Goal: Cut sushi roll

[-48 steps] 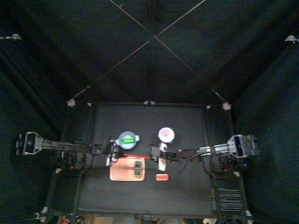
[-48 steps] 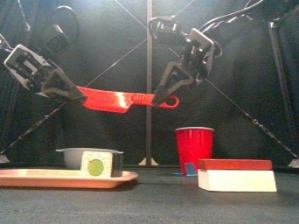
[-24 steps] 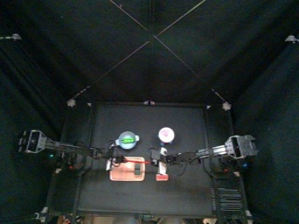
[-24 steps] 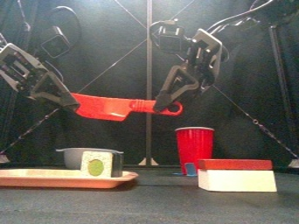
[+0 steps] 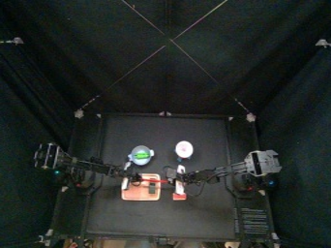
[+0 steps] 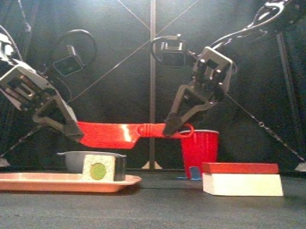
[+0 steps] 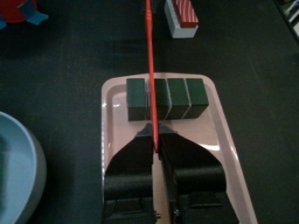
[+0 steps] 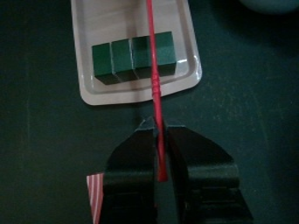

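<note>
Two hands share one tool: the left hand [image 6: 74,134] is pinched on the blade end of a red knife [image 6: 120,133], and the right hand [image 6: 177,126] is clamped on its handle end, so the knife hangs level in the air above the worktop [image 6: 156,204]. Holding it at both ends probably keeps the thin blade from twisting and lets it come down flat. Both wrist views show the blade edge-on as a red line running across the sushi roll [image 7: 167,96], between its first and second segments, which suggests the cut line is already chosen. The roll lies on the salmon-pink board [image 7: 222,149] at the front left of the worktop, just below the blade and not touched by it. It reads as a short blocky log, dark green outside with grooves marking four segments; the front view shows a pale end face with a green centre. The board is flat, smooth, with rounded corners and a shallow rim. A red cup [image 6: 199,152] stands behind, and a red-and-white block [image 6: 242,179] lies to the right.
</note>
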